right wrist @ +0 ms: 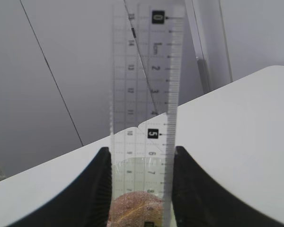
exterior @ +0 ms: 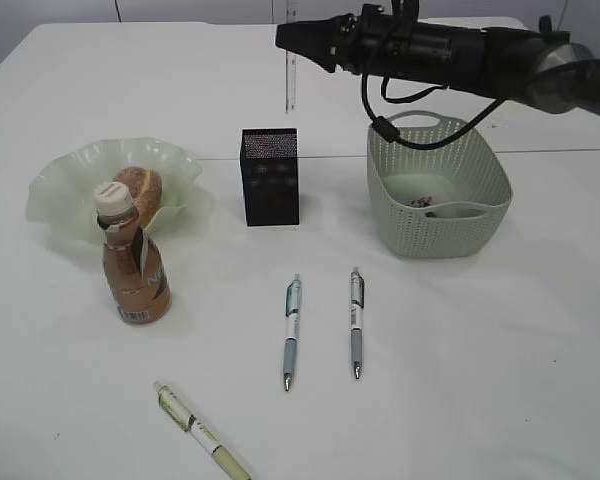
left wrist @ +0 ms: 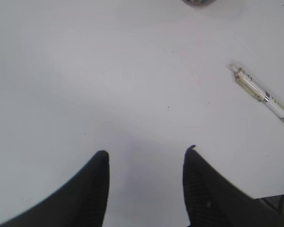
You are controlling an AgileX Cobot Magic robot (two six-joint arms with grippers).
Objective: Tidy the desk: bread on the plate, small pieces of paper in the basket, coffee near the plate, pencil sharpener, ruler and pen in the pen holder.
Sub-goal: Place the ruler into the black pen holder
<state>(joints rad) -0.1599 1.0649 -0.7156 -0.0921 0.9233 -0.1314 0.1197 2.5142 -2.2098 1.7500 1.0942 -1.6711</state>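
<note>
Nearest us, a pale green pen [exterior: 202, 433] lies slanted at the near left edge of the table [exterior: 500, 340]. The left wrist view shows the same pen [left wrist: 262, 95] off to the right, and the left gripper [left wrist: 146, 158] hangs above bare table with its fingers [left wrist: 92, 189] spread apart, holding nothing.

A bit farther in we see two more pens side by side near the middle: a blue pen [exterior: 292, 331] on the left, a grey pen [exterior: 356, 322] on the right, both pointing tip toward us, apart from each other.

Left of them the coffee bottle [exterior: 130, 262] stands upright, just in front of the wavy green plate [exterior: 60, 190]. The bread [exterior: 142, 192] sits on the plate, behind the bottle.

Mid table stands the black pen holder [exterior: 270, 176]. To its right is the green basket [exterior: 438, 185], with small paper pieces [exterior: 421, 201] on its floor.

Farthest and high up, the right gripper [exterior: 292, 37] is clamped on the clear ruler [exterior: 291, 62], which hangs straight down, above and behind the pen holder. In the right wrist view the ruler [right wrist: 146, 109] is pinched between both fingers [right wrist: 97, 189]. We cannot find the pencil sharpener.
</note>
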